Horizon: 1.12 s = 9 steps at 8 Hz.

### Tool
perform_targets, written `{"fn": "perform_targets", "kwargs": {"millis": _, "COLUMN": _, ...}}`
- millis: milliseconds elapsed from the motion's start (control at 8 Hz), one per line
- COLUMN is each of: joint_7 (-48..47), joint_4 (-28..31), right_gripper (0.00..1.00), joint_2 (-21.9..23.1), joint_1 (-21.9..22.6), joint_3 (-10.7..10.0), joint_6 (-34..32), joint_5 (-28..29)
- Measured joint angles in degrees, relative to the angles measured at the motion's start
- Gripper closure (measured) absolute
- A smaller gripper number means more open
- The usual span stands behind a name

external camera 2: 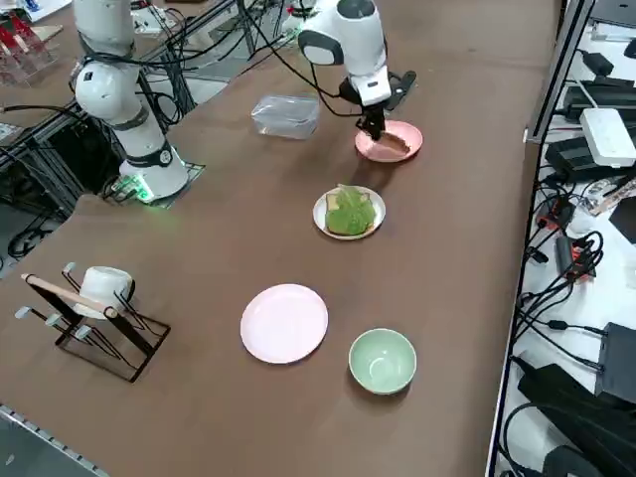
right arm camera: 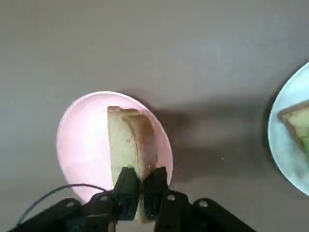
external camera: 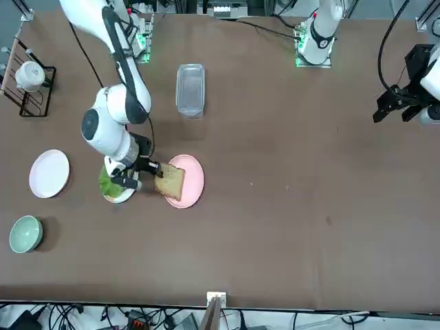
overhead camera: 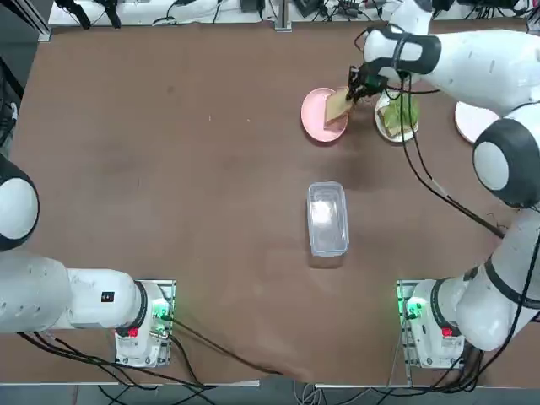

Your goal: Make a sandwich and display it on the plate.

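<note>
My right gripper [overhead camera: 354,91] is shut on one edge of a tan bread slice [overhead camera: 337,106], which is tilted over the pink plate [overhead camera: 315,118]. In the wrist view the fingers [right arm camera: 126,183] pinch the slice [right arm camera: 130,142] edge-on above the pink plate [right arm camera: 79,140]. I cannot tell whether its far edge touches the plate. Just to the robot's right, the small white plate [overhead camera: 411,132] carries another bread slice topped with green lettuce [overhead camera: 398,111]. The same plate [external camera 2: 322,211] and lettuce [external camera 2: 350,207] show in the right side view.
A clear plastic container [overhead camera: 327,218] lies mid-table. A pinkish-white plate [external camera: 49,173] and a green bowl [external camera: 26,234] sit further to the robot's right. A black rack with a white cup [external camera: 27,79] stands at that table edge.
</note>
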<state>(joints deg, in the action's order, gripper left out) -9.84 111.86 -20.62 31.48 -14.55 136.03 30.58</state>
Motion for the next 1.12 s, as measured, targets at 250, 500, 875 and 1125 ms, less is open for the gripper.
{"fn": "perform_targets", "kwargs": {"millis": 250, "joint_7": 0.19, "joint_4": -0.29, "right_gripper": 0.91, "joint_2": 4.52, "joint_1": -0.19, "joint_3": -2.71, "joint_6": -4.42, "joint_5": 0.00}}
{"fn": "perform_targets", "kwargs": {"millis": 500, "joint_7": 4.23, "joint_4": -0.70, "right_gripper": 0.91, "joint_2": 7.36, "joint_1": -0.60, "joint_3": -6.41, "joint_6": -8.93, "joint_5": -0.02}}
{"fn": "perform_targets", "kwargs": {"millis": 875, "joint_7": 20.13, "joint_4": -1.01, "right_gripper": 0.91, "joint_2": 7.48, "joint_1": -6.56, "joint_3": -8.95, "joint_6": -14.46, "joint_5": -0.02}}
{"fn": "perform_targets", "kwargs": {"millis": 1125, "joint_7": 32.94, "joint_4": -1.30, "right_gripper": 0.91, "joint_2": 6.07, "joint_1": -12.99, "joint_3": -9.08, "joint_6": -18.01, "joint_5": 0.48}}
